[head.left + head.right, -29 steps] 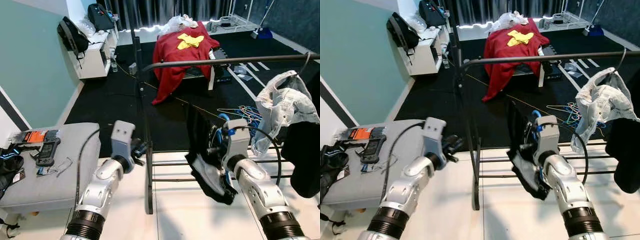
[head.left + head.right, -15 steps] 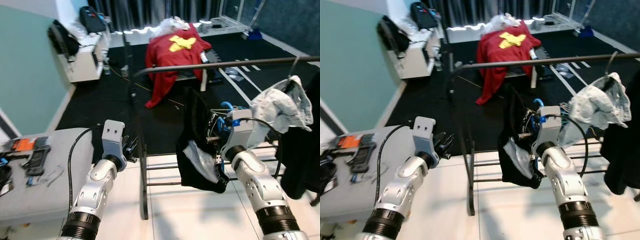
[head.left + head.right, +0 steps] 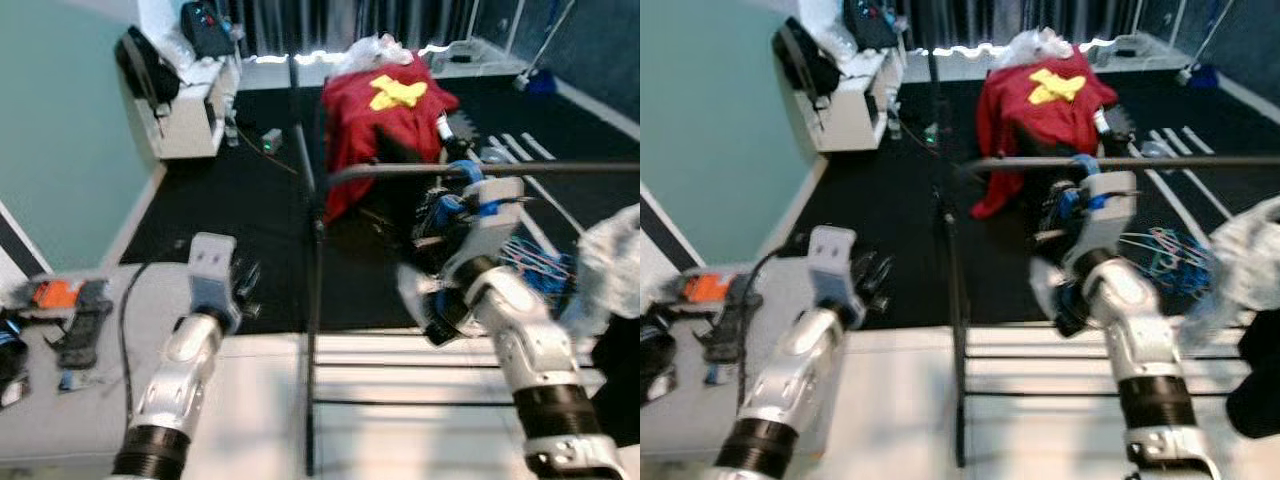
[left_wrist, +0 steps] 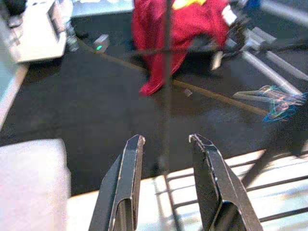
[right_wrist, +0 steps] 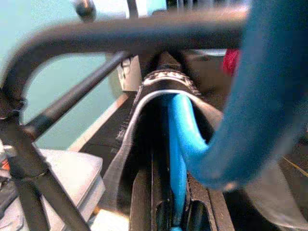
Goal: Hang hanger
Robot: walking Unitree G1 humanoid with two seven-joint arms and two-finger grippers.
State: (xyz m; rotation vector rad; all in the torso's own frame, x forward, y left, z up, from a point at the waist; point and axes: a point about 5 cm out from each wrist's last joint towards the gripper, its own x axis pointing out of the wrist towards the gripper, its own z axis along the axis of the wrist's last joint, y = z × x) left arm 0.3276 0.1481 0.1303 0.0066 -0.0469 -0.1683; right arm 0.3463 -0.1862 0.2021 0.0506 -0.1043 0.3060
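The right gripper [image 3: 452,205] was clamped on the blue hanger [image 5: 179,139], whose hook sat up at the rack's top rail [image 3: 420,172] near its left corner. A dark garment [image 3: 425,295] hung from the hanger, so the load likely felt light but floppy and prone to swinging, while the hanger itself looked stiff and smooth; gripping at the neck below the hook seemed soundest. The left gripper [image 4: 166,144] hovered by the rack's upright post [image 3: 312,300], fingers parted and holding nothing
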